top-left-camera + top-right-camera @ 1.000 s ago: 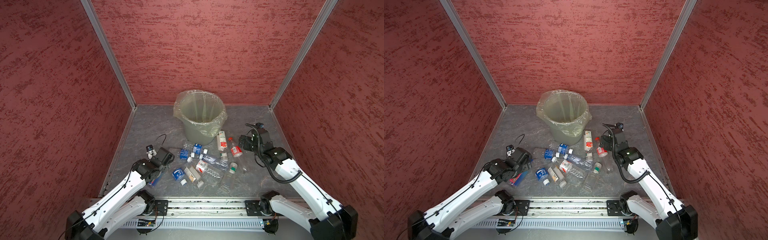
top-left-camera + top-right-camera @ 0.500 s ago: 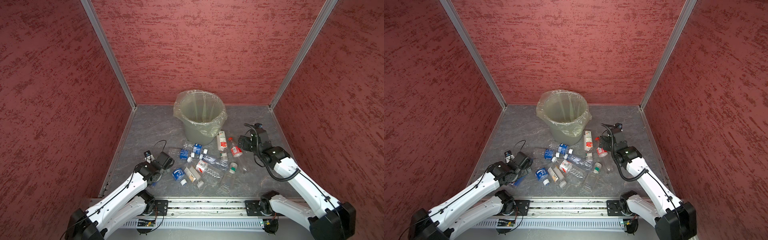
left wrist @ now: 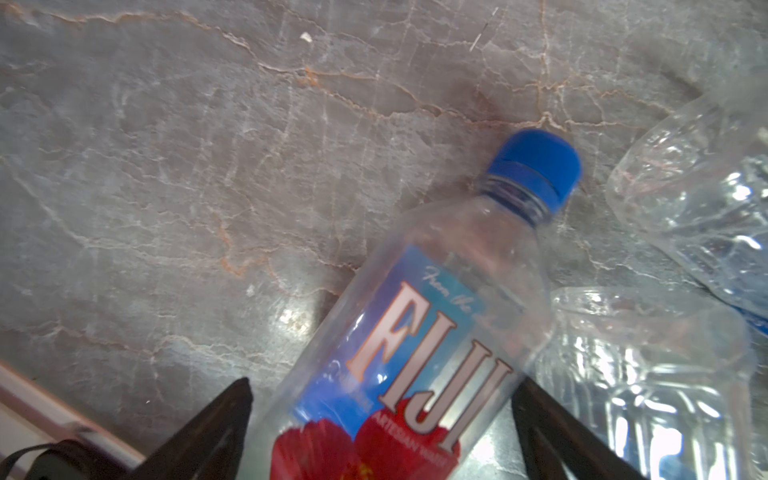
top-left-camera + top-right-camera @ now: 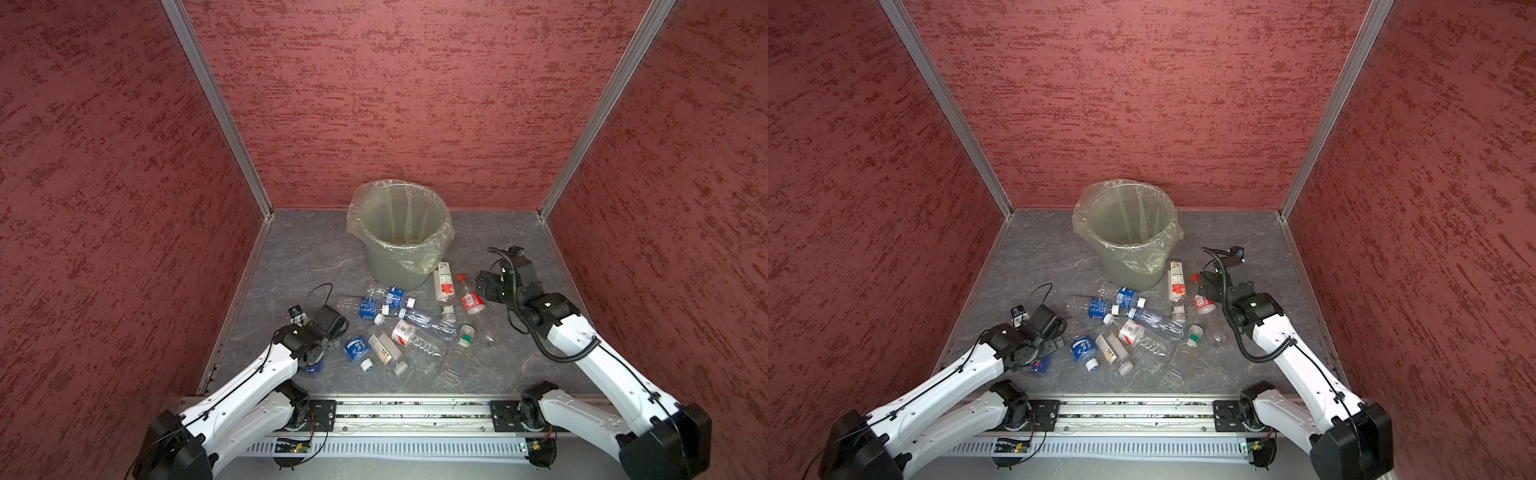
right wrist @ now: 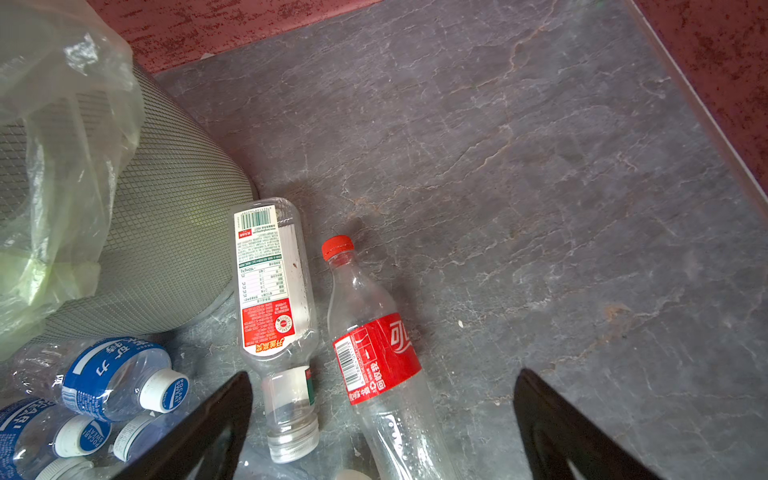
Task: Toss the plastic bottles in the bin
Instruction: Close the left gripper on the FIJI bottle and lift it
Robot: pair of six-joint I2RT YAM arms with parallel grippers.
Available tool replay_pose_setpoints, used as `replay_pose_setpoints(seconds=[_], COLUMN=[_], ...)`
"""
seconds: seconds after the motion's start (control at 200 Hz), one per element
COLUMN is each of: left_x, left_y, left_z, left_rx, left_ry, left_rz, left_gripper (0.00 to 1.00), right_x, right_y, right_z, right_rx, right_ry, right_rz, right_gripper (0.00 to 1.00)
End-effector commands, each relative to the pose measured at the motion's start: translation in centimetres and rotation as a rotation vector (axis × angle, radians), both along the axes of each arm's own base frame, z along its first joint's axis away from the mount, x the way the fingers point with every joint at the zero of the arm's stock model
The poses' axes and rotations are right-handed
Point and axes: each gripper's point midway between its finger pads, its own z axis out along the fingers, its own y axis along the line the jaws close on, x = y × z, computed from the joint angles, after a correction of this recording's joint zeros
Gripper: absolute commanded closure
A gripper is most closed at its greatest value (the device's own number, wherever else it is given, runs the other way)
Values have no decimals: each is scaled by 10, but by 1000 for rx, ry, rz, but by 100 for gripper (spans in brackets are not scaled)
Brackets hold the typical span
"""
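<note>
My left gripper (image 3: 380,384) has spread its jaws within the last second and now straddles the blue-capped Fiji bottle (image 3: 419,332), which lies on the stone floor (image 3: 166,166) at the near left, not yet pinched. My right gripper (image 5: 382,378) stays wide open above the red-labelled bottle (image 5: 361,291). The bin (image 4: 395,266) stands behind, apparently empty, with the plastic bottles (image 4: 424,324) strewn before it. The first pickup looks imminent.
</note>
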Motion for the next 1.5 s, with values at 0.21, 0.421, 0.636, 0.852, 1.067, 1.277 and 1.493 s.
replay_pose_setpoints(seconds=[0.21, 0.421, 0.636, 0.852, 1.067, 1.277, 1.493], left_x=[15, 10, 6, 7, 12, 14, 16], left_y=[-10, -19, -18, -17, -20, -22, -23], left_z=[-2, -14, -12, -12, -16, -21, -23], left_rx=[-81, -119, -114, -126, -155, -175, -203], left_ry=[-21, 30, 19, 14, 26, 42, 41], left_rz=[-11, -31, -26, -16, -22, -26, -26], left_gripper=[22, 18, 19, 31, 22, 16, 25], right_x=[4, 3, 3, 3, 4, 3, 3], right_y=[7, 7, 9, 11, 13, 13, 12], right_z=[10, 10, 10, 10, 9, 8, 9], right_rx=[34, 38, 48, 48, 46, 42, 37], right_ry=[-30, -30, -31, -31, -27, -24, -23], right_rz=[1, -4, -4, 1, 10, 9, 8], right_gripper=[3, 3, 3, 4, 5, 5, 5])
